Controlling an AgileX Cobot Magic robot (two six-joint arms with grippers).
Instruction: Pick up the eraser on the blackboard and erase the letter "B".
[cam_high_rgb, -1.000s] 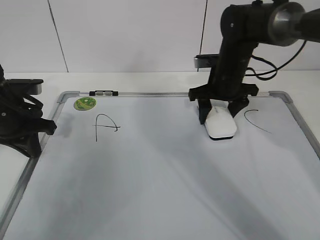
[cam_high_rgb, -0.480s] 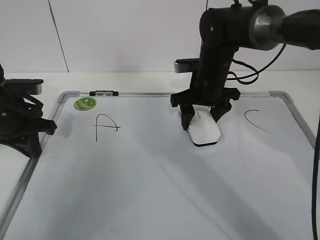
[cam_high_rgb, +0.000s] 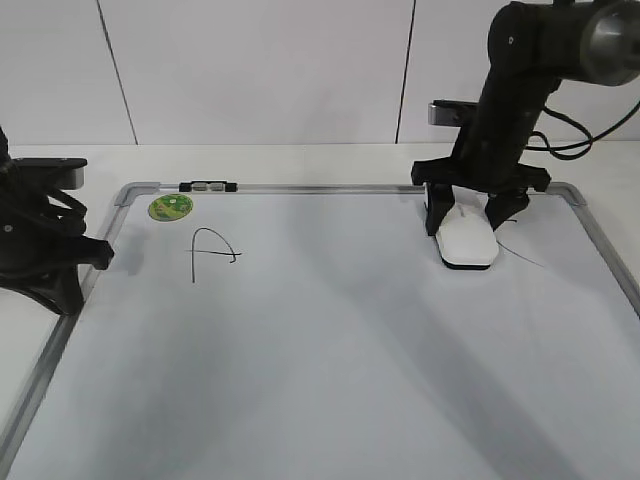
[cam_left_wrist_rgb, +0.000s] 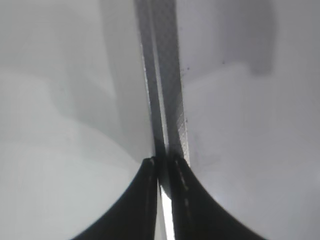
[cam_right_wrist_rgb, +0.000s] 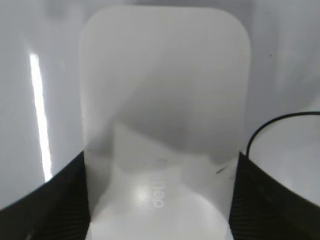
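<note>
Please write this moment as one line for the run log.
right gripper: shut on eraser | eraser on blackboard, beside C | no B visible | left gripper: shut, idle

"A" (cam_high_rgb: 213, 253) on blackboard (cam_high_rgb: 300, 350)

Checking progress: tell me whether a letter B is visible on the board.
No; the blackboard shows only the A and part of a C.

Even, bright light filled the scene; soft arm shadows fell across the blackboard (cam_high_rgb: 330, 350). Both wrist views were blurred, and a glare streak lay beside the eraser (cam_right_wrist_rgb: 165, 100).
</note>
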